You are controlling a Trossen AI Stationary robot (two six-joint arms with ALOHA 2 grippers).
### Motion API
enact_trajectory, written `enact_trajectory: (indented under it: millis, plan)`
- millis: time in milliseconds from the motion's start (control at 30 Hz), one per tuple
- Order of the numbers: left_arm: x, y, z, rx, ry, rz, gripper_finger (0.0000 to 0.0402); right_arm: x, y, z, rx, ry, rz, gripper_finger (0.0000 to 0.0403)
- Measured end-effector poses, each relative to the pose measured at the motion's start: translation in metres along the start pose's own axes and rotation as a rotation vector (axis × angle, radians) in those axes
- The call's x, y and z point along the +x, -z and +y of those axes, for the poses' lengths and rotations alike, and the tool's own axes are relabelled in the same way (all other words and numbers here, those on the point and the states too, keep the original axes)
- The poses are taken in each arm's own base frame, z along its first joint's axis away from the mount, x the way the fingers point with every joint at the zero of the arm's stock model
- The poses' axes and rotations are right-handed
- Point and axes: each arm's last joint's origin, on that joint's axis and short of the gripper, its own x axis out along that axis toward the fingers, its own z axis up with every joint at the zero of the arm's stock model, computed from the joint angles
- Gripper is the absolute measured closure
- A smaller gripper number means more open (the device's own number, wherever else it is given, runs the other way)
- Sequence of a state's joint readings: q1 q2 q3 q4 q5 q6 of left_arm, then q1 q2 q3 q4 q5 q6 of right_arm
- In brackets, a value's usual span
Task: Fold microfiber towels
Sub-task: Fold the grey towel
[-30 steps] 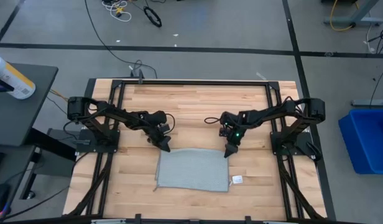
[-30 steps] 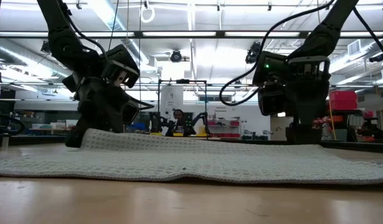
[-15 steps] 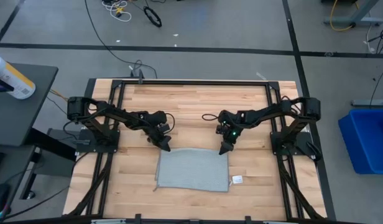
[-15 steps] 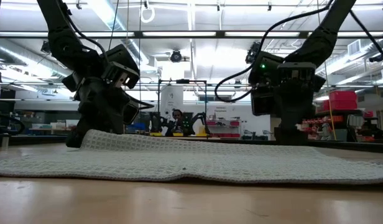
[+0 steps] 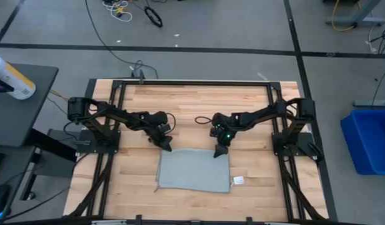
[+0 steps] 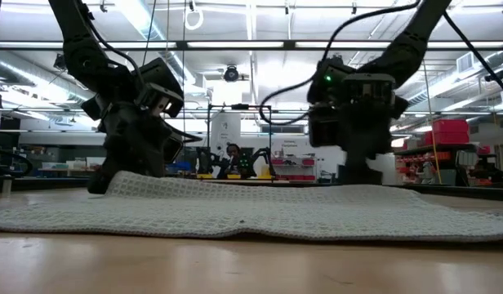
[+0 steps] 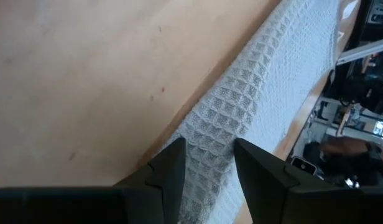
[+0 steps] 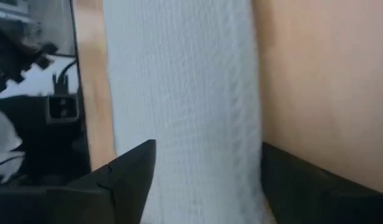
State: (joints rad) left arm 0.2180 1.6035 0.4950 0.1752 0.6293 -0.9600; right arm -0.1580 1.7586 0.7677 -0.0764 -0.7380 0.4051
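Observation:
The light grey-blue microfiber towel (image 5: 194, 170) lies flat on the wooden table near the front edge. A small white tag (image 5: 239, 180) shows by its near right corner. My left gripper (image 5: 166, 148) is at the towel's far left corner, partly open around it. My right gripper (image 5: 218, 152) stands open over the towel's far edge, right of the middle. In the right wrist view its two fingers (image 8: 132, 177) stand wide apart with the towel (image 8: 185, 93) lying between them. Whether they touch the cloth, I cannot tell. My left gripper has the towel's far left corner (image 7: 211, 142) between its two parted fingers (image 7: 170, 171). It comes slanting down from the far left. In the low view that corner (image 6: 125, 178) stands a little above the table, while the towel's remaining area lies on the wood. One layer or several, I cannot tell.
Black frame rails (image 5: 192, 82) run round the table. Bare wood (image 5: 192, 106) stretches across the far half. A blue bin (image 5: 370, 139) stands on the floor at the right, and a dark side table with a bottle (image 5: 11, 78) stands at the left.
My right gripper has gone toward the table's left edge along the towel's far edge, from the far right corner to a spot right of the middle. The towel has stayed where it was.

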Motion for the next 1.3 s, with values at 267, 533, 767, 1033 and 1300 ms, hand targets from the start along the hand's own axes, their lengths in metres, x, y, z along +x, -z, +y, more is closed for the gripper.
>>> enact_trajectory:
  millis: [267, 533, 767, 1033, 1300]
  plan:
    - [0.000, 0.000, 0.001, 0.020, -0.016, -0.019, 0.0285, 0.008, 0.001, 0.007, -0.054, 0.086, 0.083, 0.0281]
    - [0.000, -0.001, 0.001, 0.049, -0.020, -0.028, 0.0337, 0.010, 0.006, 0.007, -0.081, 0.159, 0.104, 0.0394]
    - [0.000, -0.002, 0.001, 0.078, -0.049, -0.068, 0.0396, 0.009, 0.007, 0.006, -0.082, 0.179, 0.114, 0.0397]
    - [-0.005, -0.005, -0.009, 0.136, -0.012, -0.108, 0.0398, 0.009, 0.007, 0.006, -0.086, 0.186, 0.113, 0.0391]
    - [-0.007, -0.004, -0.012, 0.116, 0.077, 0.011, 0.0328, 0.009, 0.009, 0.006, -0.108, 0.136, 0.136, 0.0344]
